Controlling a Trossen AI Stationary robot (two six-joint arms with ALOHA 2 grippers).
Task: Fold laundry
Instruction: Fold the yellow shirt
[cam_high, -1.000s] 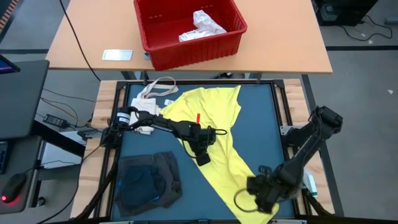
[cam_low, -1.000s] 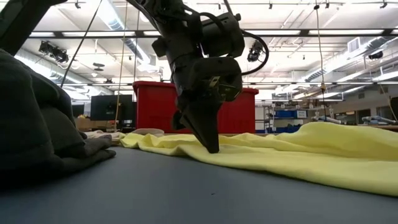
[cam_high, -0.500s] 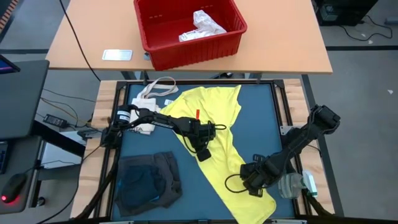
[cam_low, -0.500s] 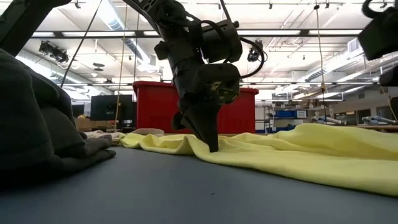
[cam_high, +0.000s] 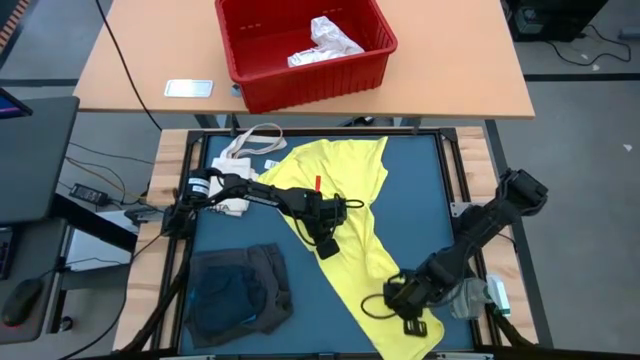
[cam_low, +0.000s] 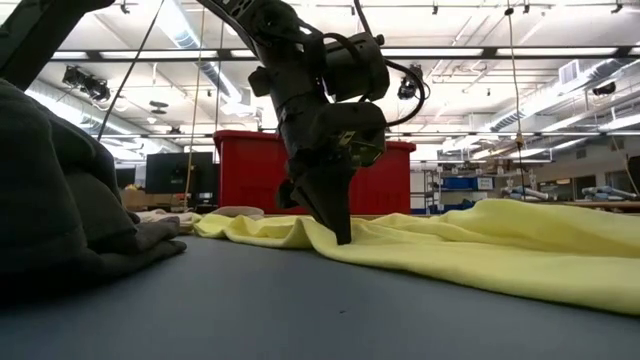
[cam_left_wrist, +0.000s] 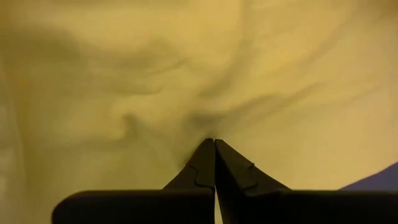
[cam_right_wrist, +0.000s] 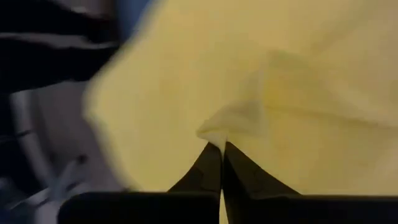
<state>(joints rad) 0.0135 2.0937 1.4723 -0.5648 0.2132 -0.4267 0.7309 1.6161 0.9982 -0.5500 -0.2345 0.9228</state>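
A long yellow garment (cam_high: 352, 225) lies diagonally across the blue counter (cam_high: 420, 200). The left claw (cam_high: 327, 248) pinches a fold near its middle, fingers pressed together on the cloth. The right claw (cam_high: 400, 300) grips the garment's near end, also closed on fabric. A dark grey garment (cam_high: 238, 288) sits bunched at the counter's near-left corner.

left gripper (cam_high: 327, 243) on yellow garment (cam_high: 352, 215); right gripper (cam_high: 408, 308) at its near end
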